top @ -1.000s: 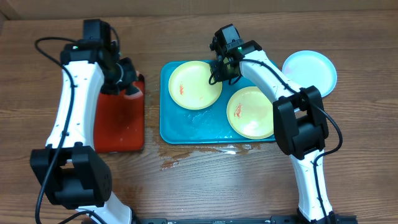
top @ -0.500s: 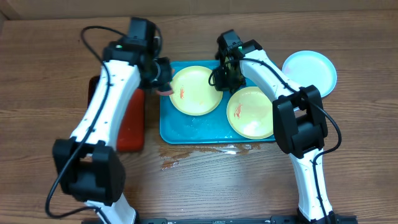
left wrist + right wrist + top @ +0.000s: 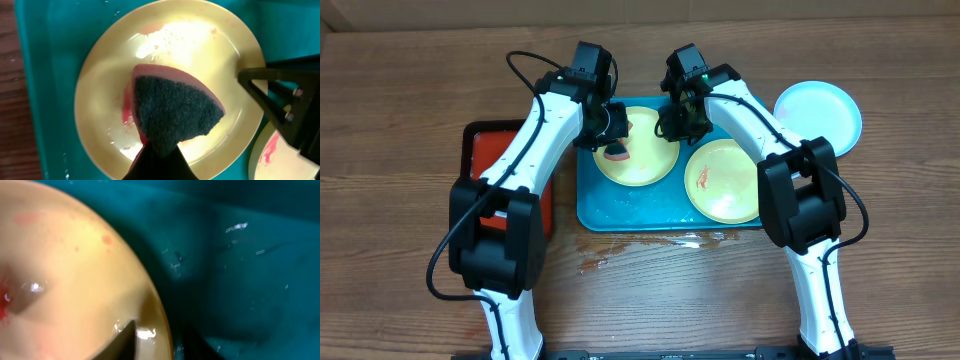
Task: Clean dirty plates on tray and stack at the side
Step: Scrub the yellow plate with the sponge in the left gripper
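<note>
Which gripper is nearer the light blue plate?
Right. The right gripper is at the rim of the yellow plate under the sponge, on the side toward the blue plate; the left gripper, holding that sponge, is farther off over the plate.

The desk (image 3: 400, 120) is brown wood, matt, with visible grain. The teal tray (image 3: 620, 212) is smooth plastic, shiny with water. The yellow plate (image 3: 170, 30) is glossy plastic under a wet film. The sponge (image 3: 175, 107) is pink foam faced with a dark, rough scouring layer. The red tray (image 3: 480, 150) and the light blue plate (image 3: 820, 110) look like smooth plastic.
</note>
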Controlling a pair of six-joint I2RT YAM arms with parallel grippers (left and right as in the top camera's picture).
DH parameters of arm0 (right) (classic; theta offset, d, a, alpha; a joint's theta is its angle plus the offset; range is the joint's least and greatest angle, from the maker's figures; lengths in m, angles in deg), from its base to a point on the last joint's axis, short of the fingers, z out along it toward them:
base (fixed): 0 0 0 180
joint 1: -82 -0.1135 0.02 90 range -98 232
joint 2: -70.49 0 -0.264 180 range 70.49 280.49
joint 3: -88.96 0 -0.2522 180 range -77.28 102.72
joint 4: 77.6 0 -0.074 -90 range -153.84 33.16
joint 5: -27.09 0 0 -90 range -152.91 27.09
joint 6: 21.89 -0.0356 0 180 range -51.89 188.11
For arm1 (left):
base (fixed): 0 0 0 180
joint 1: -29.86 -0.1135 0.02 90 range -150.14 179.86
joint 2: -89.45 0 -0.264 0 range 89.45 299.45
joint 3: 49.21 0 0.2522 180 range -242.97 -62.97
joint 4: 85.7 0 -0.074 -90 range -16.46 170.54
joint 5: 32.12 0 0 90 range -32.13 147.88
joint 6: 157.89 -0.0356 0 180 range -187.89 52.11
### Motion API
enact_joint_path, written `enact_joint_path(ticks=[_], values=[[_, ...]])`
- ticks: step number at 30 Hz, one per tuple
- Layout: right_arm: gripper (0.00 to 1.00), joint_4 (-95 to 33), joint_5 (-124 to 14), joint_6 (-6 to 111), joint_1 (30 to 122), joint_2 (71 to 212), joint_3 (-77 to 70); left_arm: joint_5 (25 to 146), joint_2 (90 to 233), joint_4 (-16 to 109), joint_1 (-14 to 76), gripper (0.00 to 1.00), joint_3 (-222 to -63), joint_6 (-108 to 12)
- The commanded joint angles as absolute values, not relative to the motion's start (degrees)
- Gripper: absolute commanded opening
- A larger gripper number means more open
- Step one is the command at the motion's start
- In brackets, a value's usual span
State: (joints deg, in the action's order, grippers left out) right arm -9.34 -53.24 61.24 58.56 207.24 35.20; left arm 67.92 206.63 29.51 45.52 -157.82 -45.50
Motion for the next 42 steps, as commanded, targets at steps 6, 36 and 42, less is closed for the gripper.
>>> enact_joint_path(ticks=[6, 36, 42], values=[[0.04, -9.2, -54.2, 57.2, 58.5, 208.2, 33.3, 72.6, 212.9, 33.5, 46.7, 0.04, -157.8, -43.0], [0.04, -9.4, -54.0, 56.1, 58.5, 208.2, 33.3, 69.1, 217.5, 30.5, 44.3, 0.04, -167.6, -43.6], [0.04, -9.4, -54.0, 56.1, 58.5, 208.2, 33.3, 76.5, 220.5, 36.0, 46.5, 0.04, -167.2, -42.0]])
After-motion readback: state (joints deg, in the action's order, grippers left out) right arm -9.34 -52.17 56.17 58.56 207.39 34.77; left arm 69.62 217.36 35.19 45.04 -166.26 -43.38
